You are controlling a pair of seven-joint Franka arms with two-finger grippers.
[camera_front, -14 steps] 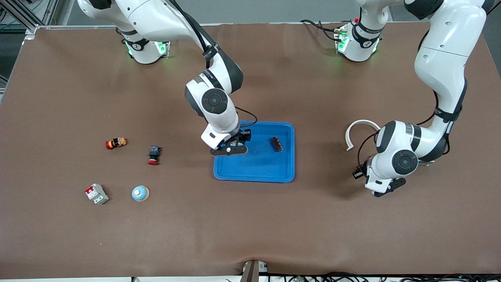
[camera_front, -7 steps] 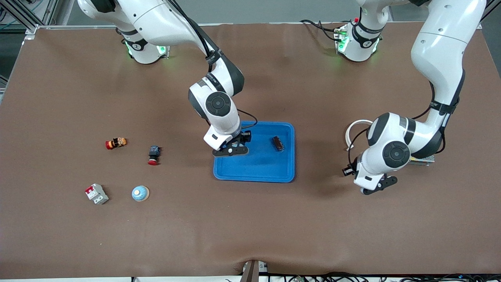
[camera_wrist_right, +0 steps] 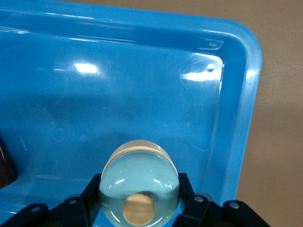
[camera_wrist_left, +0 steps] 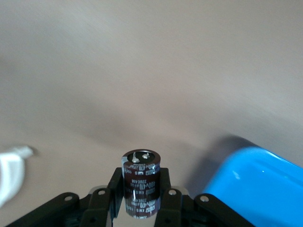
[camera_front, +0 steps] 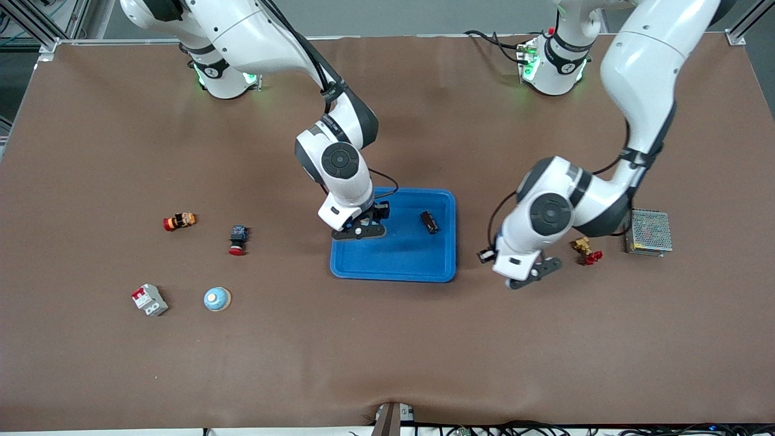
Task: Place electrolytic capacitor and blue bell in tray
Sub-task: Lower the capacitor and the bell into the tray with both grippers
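Only the right wrist view shows the right pincer (camera_wrist_right: 139, 201) clamped on a pale blue bell (camera_wrist_right: 139, 182) over the tray (camera_wrist_right: 236, 94). Only the left wrist view shows the left pincer (camera_wrist_left: 141, 201) clamped on an electrolytic capacitor (camera_wrist_left: 140, 182) above the tabletop (camera_wrist_left: 142, 71).

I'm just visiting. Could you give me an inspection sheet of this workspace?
Surface: brown table, no spills seen.
Job's things: blue tray holds one dark part; capacitor and pale-blue bell are held.
Clutter: second bell, orange button, black button, breaker, metal box, brass fitting.
Pincers: left pincer shut on capacitor over the table; right pincer shut on pale-blue bell over tray.
Cables: black loop at right wrist.
Surroundings: metal frame at corner.
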